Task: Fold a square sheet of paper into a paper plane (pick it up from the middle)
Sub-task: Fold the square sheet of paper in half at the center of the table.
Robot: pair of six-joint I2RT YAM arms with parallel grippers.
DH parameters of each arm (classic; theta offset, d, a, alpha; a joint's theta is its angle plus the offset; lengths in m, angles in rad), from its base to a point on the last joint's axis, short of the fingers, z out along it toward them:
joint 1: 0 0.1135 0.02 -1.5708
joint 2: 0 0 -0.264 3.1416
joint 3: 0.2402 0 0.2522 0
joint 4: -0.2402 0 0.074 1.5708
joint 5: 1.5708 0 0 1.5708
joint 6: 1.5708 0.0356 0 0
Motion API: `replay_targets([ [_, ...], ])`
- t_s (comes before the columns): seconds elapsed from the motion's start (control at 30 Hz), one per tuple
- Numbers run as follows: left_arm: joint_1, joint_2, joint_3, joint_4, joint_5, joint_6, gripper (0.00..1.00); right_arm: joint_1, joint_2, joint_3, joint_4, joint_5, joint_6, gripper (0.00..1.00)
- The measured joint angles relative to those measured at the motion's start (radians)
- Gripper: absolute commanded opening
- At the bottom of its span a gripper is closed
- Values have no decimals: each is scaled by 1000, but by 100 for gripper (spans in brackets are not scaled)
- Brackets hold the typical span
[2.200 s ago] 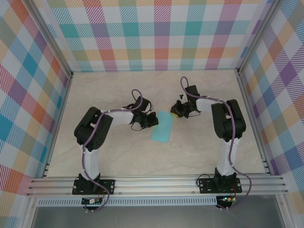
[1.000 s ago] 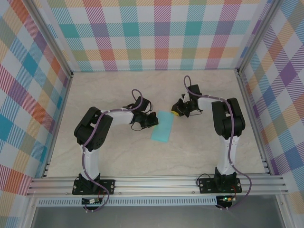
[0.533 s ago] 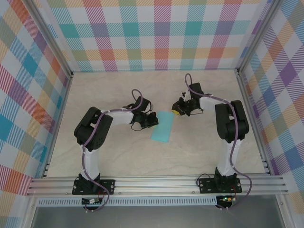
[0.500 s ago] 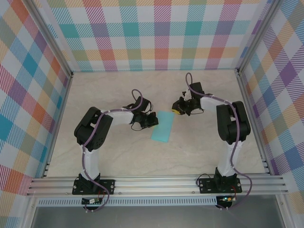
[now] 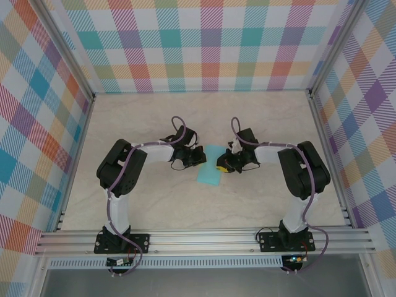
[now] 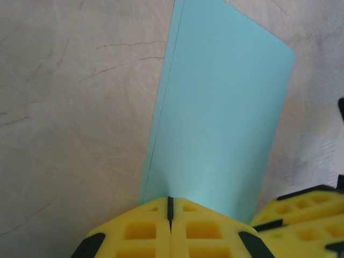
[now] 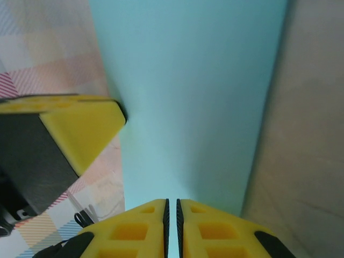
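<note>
Paper: folded to narrow rectangle, flat on tabletop, between the two grippers. Change: right gripper has swung from paper's far corner to its long edge, now faces left gripper across sheet. Likely meaning: half-fold done, crease being pressed or next fold set up. Left gripper pressed together, right slightly open, tips at paper's edges; pinching or merely pressing, cannot tell. Paper thin, matte, light turquoise, two layers showing along one edge. Tabletop pale, marble-veined. Gripper fingers yellow, pocketed.
</note>
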Motion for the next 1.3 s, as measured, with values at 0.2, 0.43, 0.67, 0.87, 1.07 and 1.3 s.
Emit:
replay_targets([
  [0.2, 0, 0, 0, 0, 0, 0, 0, 9, 0, -8, 31, 12, 5, 14],
  [0.43, 0, 0, 0, 0, 0, 0, 0, 9, 0, -39, 45, 37, 0, 14],
  [0.67, 0, 0, 0, 0, 0, 0, 0, 20, -29, -61, 45, 48, 1, 15],
  [0.87, 0, 0, 0, 0, 0, 0, 0, 67, -106, -108, 63, 57, 5, 15],
  [1.07, 0, 0, 0, 0, 0, 0, 0, 94, -108, -157, 108, 64, 21, 15],
  [1.3, 0, 0, 0, 0, 0, 0, 0, 94, -99, -187, 148, 56, 35, 15],
])
